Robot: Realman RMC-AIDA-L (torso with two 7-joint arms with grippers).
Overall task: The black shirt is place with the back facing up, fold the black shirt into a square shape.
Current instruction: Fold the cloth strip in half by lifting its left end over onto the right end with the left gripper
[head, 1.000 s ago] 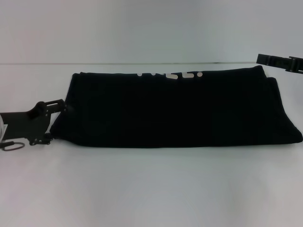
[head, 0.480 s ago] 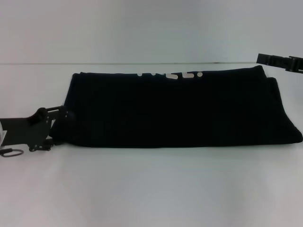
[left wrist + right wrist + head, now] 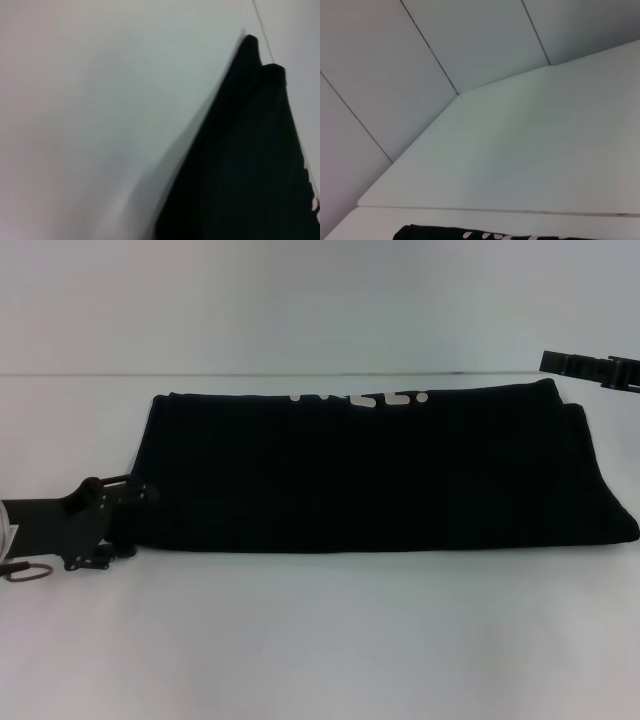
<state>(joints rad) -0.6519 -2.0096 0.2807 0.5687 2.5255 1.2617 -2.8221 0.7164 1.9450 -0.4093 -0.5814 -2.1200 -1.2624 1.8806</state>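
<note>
The black shirt [image 3: 380, 475] lies on the white table as a long folded band running left to right, with white lettering [image 3: 360, 398] at its far edge. My left gripper [image 3: 125, 520] is low on the table against the shirt's left end, by its near-left corner. The left wrist view shows that end of the shirt [image 3: 250, 165] close up, with no gripper part in view. My right gripper [image 3: 590, 368] hangs above the shirt's far right corner, apart from the cloth. A strip of the shirt [image 3: 430, 234] with lettering shows in the right wrist view.
The white table [image 3: 320, 640] runs wide in front of the shirt and ends at a far edge [image 3: 100, 375] against a pale panelled wall [image 3: 395, 60]. A small red ring [image 3: 25, 572] hangs under my left arm.
My left gripper has dropped lower and pushed in toward the shirt's left end. The shirt's near-left corner has drawn in to the right. The right arm has not moved.
</note>
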